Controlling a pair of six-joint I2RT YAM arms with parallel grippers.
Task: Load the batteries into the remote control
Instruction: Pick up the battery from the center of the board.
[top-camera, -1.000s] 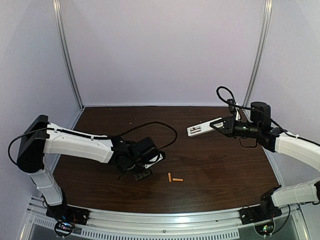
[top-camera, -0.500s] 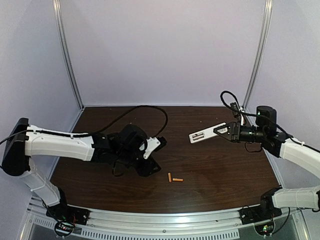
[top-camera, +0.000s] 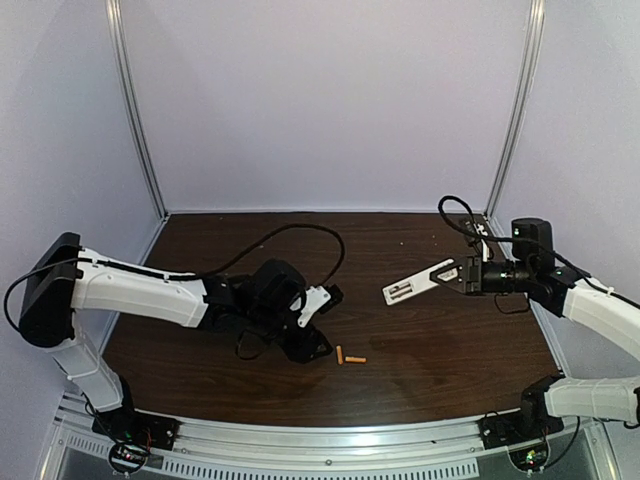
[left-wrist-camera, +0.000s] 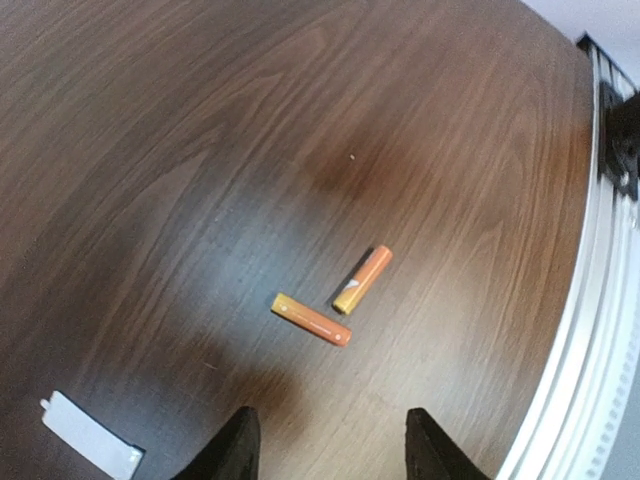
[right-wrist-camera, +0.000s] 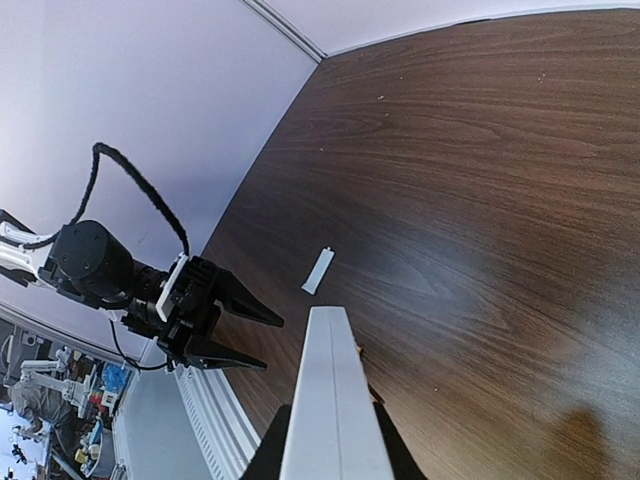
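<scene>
Down on the dark wooden table (left-wrist-camera: 200, 150), near the front edge: two orange batteries (left-wrist-camera: 311, 319), lying flat in a rough V, ends close together, can't tell whether touching. Probably light, rigid, smooth and round, so likely to roll or skid off if nudged. Best pinched squarely across the middle of the barrel, one at a time. Just short of them, left gripper (left-wrist-camera: 332, 448), jaws wide apart with nothing between. Off to one side, small white cover plate (left-wrist-camera: 90, 447), flat on the wood. Well away on the right, remote control (top-camera: 422, 283) held up off the table, clamped at one end by right gripper (top-camera: 467, 277). Battery bay too small to make out.
</scene>
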